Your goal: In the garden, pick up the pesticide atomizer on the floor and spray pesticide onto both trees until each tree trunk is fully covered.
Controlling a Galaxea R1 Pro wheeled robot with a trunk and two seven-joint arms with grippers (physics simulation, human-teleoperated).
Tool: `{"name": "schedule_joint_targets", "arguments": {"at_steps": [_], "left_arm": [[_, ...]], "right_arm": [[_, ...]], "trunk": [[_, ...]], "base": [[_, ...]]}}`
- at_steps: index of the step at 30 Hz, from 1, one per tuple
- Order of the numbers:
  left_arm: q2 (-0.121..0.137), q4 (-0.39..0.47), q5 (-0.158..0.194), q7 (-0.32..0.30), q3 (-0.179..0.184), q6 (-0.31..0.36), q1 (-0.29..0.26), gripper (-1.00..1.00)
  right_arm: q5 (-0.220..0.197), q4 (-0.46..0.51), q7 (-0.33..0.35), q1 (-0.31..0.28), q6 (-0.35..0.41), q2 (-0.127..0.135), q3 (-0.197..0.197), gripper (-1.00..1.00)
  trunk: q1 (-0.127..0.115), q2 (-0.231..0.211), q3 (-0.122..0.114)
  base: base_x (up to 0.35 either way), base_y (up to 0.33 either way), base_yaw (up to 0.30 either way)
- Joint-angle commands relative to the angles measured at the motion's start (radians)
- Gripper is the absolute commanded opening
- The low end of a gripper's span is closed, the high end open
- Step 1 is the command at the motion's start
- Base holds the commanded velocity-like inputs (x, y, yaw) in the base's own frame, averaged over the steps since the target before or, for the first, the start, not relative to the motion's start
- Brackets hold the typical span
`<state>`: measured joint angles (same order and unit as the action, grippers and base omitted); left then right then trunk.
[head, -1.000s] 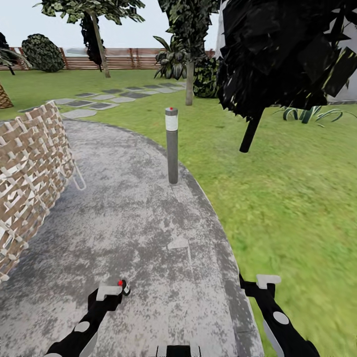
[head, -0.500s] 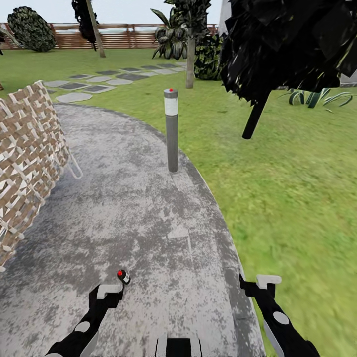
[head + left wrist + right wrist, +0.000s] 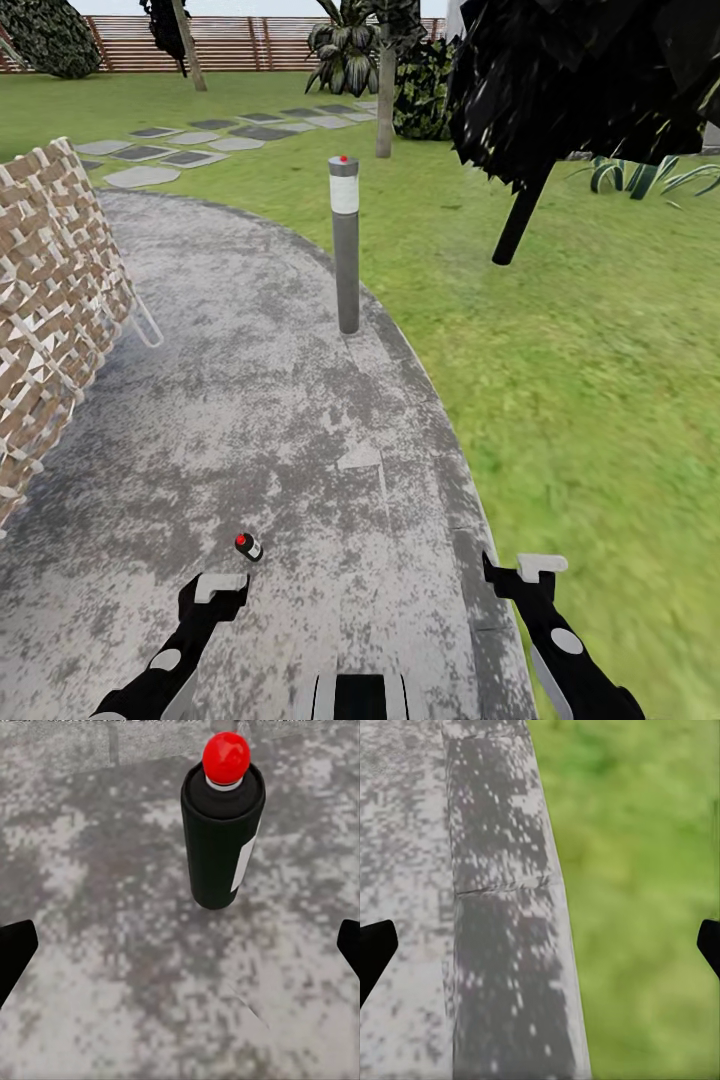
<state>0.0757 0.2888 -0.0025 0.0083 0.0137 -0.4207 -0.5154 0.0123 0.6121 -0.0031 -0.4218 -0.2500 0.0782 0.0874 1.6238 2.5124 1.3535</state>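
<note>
Black fingers of my left gripper sit wide apart at the two edges of the left wrist view, holding nothing. Between them and a little ahead, the pesticide atomizer stands upright on the mottled grey paving: a black can with a red button on top and a pale strip down one side. From the head camera I see the same can just beyond the left gripper, not touching it.

My right gripper is also spread apart and empty, hovering over the dark kerb stones where the paving meets the grass. In the head view it sits at that paved edge.

Further out, a grey bollard light stands at the path's border, straight ahead. A woven wicker panel lines my left side. On the lawn to the right is a near-black tree on a dark leaning stem. Beyond the bollard rises one pale tree trunk, with stepping stones leading toward a second trunk near the brown slat fence.
</note>
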Motion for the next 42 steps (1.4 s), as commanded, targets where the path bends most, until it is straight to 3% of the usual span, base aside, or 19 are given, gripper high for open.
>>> {"name": "schedule_joint_targets", "arguments": {"at_steps": [1, 37, 42], "left_arm": [[0.0, 0.0, 0.0, 0.0, 0.0, 0.0, 0.0, 1.0], [-0.001, 0.007, -0.003, 0.001, 0.001, 0.0, 0.0, 1.0], [-0.001, 0.005, -0.002, 0.001, 0.001, 0.0, 0.0, 1.0]], "right_arm": [[0.0, 0.0, 0.0, 0.0, 0.0, 0.0, 0.0, 1.0], [0.0, 0.0, 0.001, 0.0, 0.0, 0.0, -0.001, 1.0], [0.0, 0.0, 0.002, 0.0, 0.0, 0.0, 0.0, 1.0]], "trunk": [[0.0, 0.0, 0.0], [0.0, 0.0, 0.0], [0.002, 0.001, 0.021]], "base": [[0.0, 0.0, 0.0], [0.075, -0.015, 0.0], [0.0, 0.0, 0.0]]}}
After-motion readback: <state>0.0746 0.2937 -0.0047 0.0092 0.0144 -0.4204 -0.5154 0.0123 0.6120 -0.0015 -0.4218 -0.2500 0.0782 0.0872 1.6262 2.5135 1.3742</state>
